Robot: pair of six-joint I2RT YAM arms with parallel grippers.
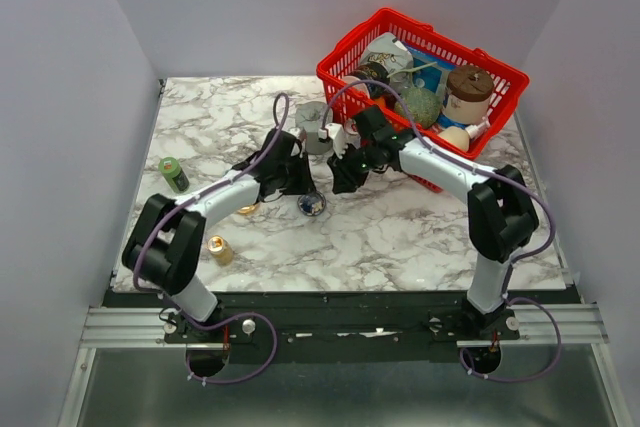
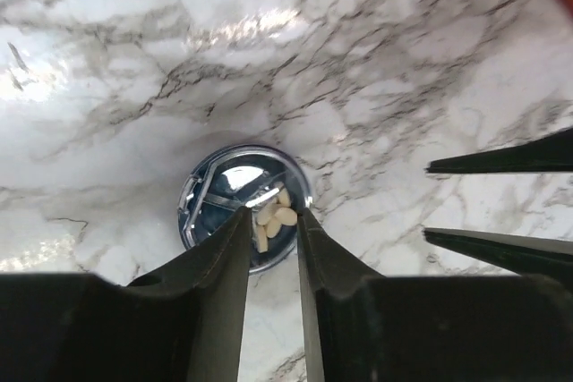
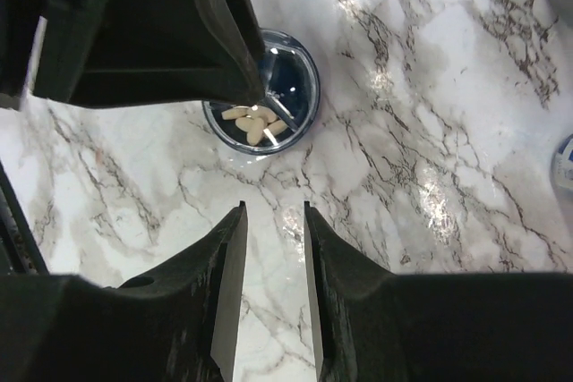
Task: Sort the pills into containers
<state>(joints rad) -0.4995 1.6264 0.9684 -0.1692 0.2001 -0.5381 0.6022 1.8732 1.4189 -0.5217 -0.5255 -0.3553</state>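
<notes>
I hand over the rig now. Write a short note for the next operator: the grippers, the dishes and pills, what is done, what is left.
Left gripper: jaws slightly apart, nothing held, tips just above the blue dish.
Right gripper: jaws slightly apart, empty, over the table beside that dish.
Pills: several pale ones lie together in the blue dish.
Orange dish: mostly hidden under the left arm; contents not visible.
Done: some pills sorted into the blue dish.
Left: no loose pills in view; check the orange dish first.
</notes>
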